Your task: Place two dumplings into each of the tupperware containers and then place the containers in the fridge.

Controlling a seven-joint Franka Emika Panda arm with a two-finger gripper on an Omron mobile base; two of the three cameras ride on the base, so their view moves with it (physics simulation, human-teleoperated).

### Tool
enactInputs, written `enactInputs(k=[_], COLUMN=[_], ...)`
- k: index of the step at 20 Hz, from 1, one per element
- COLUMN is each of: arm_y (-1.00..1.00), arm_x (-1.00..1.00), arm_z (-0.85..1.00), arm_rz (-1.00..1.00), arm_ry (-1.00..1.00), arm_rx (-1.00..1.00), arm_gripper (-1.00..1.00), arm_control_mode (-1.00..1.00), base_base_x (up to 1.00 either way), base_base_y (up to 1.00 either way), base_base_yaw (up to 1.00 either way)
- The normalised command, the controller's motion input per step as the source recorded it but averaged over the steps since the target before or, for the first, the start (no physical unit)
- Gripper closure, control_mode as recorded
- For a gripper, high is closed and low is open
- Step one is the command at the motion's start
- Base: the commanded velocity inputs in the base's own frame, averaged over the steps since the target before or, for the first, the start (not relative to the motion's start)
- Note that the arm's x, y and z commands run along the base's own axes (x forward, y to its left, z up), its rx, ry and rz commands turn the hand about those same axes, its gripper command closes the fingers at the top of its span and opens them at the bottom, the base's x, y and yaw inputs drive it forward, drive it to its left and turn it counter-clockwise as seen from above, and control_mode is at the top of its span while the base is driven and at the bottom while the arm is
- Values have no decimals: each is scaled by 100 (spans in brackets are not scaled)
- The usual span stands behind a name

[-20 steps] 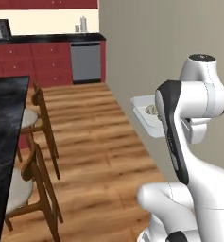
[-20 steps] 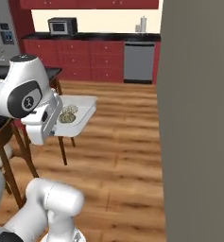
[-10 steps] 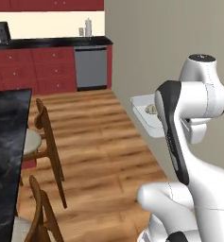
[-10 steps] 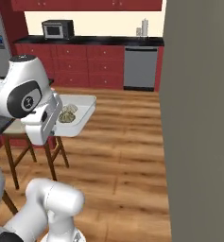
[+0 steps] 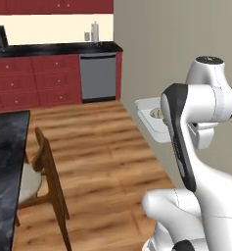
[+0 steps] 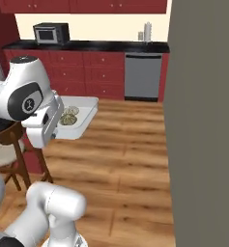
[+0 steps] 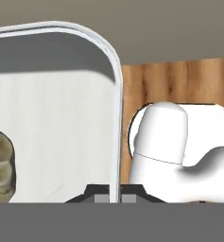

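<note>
My fingers [image 7: 114, 197] are pinched tight on the rim of a tupperware container [image 7: 52, 123], and only their dark tips show at the bottom centre of the hand view, one on each side of the thin white wall. The container runs off the left edge of that frame, so I cannot see its far end. One dumpling [image 7: 1, 163] sits in it at the lower left, cut off by the frame edge.

In the left base view my own white arm covers most of the tray; only a corner of the container [image 5: 148, 113] pokes out at centre right, with a small bit of a dumpling [image 5: 156, 113] just visible against my forearm. The right base view gives more: the container [image 6: 84, 118] is held up off the floor at centre left, with two dumplings [image 6: 68, 116] lying close together in it, though my hand hides its near end.

A broad flat grey panel [image 6: 203, 130] fills the right side of the right base view; I cannot tell what it belongs to. At the far wall stand red cabinets [image 6: 77, 72] under a black bench [image 6: 87, 46] carrying a microwave [image 6: 50, 33], with a grey dishwasher [image 6: 142, 77] set among them. A wooden chair [image 5: 46, 181] stands beside a dark marbled bench [image 5: 2, 171] at the lower left of the left base view. No writing is legible anywhere.
</note>
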Motion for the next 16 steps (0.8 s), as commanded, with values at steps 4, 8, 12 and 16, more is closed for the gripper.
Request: enactInputs(k=[4,8,12,16], arm_y=[0,0,0,0], arm_x=[0,0,0,0], arm_z=[0,0,0,0], arm_rz=[0,0,0,0], arm_ry=[0,0,0,0], arm_rx=[0,0,0,0], arm_gripper=[100,100,100,100], arm_control_mode=[100,100,100,100], base_base_x=[100,100,100,100], base_base_y=[0,0,4,7], base_base_yaw=[0,0,2,10])
